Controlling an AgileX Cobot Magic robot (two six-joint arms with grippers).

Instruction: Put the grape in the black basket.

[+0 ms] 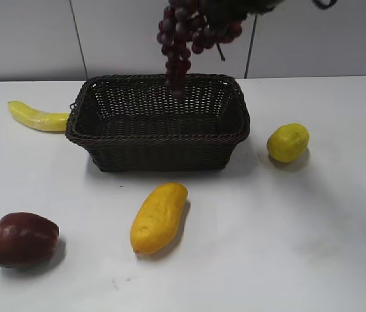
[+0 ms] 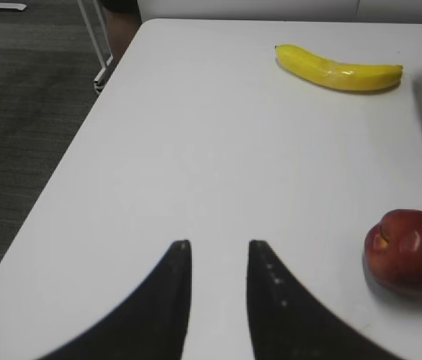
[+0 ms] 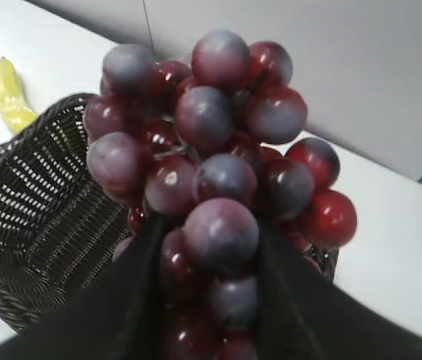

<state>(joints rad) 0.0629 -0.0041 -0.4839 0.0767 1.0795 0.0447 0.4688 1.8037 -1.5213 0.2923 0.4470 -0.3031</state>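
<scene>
The grape is a bunch of dark red-purple grapes hanging from the top edge of the exterior view, above the far side of the black basket. My right gripper is shut on the grape, whose berries fill the right wrist view; the basket lies below and to the left. The basket's inside looks empty. My left gripper is open and empty over bare table, left of a red apple.
A banana lies left of the basket. A long yellow fruit lies in front of it, a lemon to its right, the apple at front left. The table's left edge drops to the floor.
</scene>
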